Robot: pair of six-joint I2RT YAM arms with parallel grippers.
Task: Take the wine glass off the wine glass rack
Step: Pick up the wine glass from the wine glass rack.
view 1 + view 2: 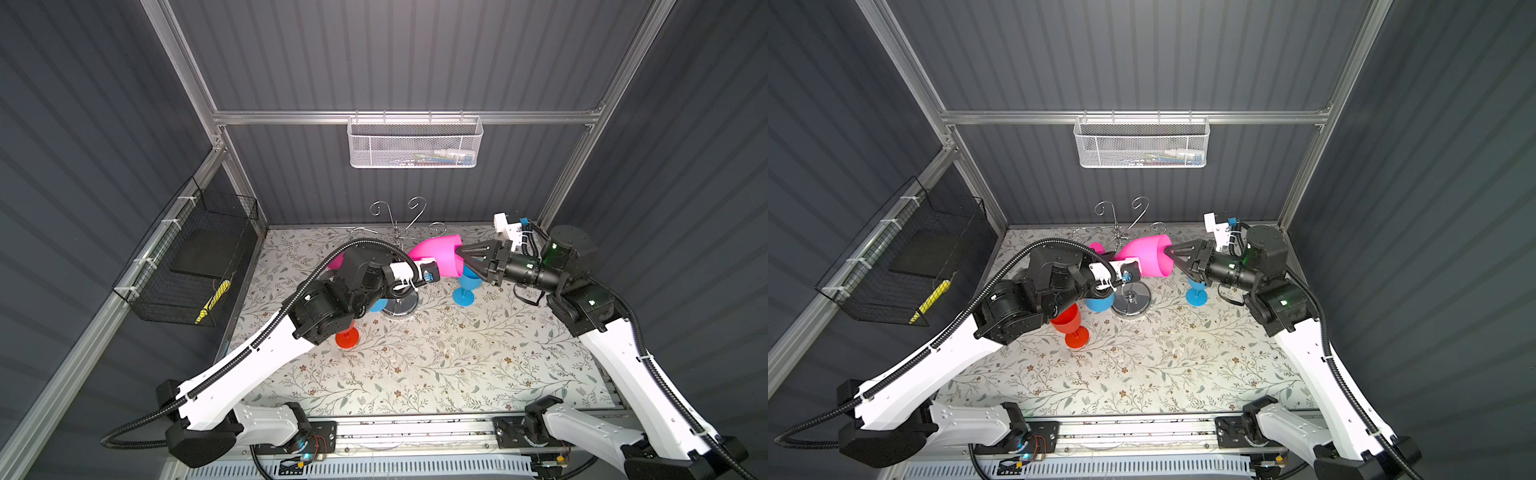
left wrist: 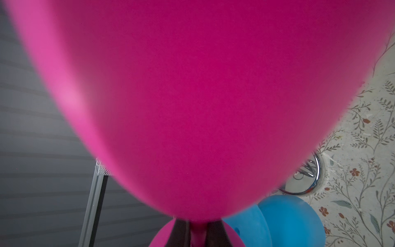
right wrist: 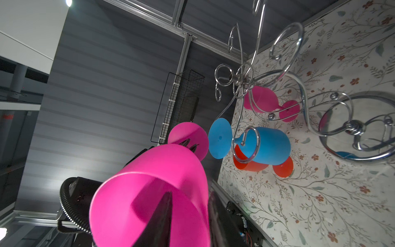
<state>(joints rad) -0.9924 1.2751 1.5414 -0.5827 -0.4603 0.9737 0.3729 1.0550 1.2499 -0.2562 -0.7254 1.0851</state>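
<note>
A pink wine glass lies tilted on its side in the air beside the top of the chrome wine glass rack. My left gripper is shut on its stem, just below the bowl. My right gripper has one finger inside the bowl and one outside, closing on the rim wall. In the right wrist view the glass's foot shows apart from the rack's scroll arms.
A blue glass hangs from a rack arm. Another blue glass stands under my right gripper, and a red glass under my left arm. A second pink glass is behind the rack. A white mesh basket and a black wire basket hang on the walls.
</note>
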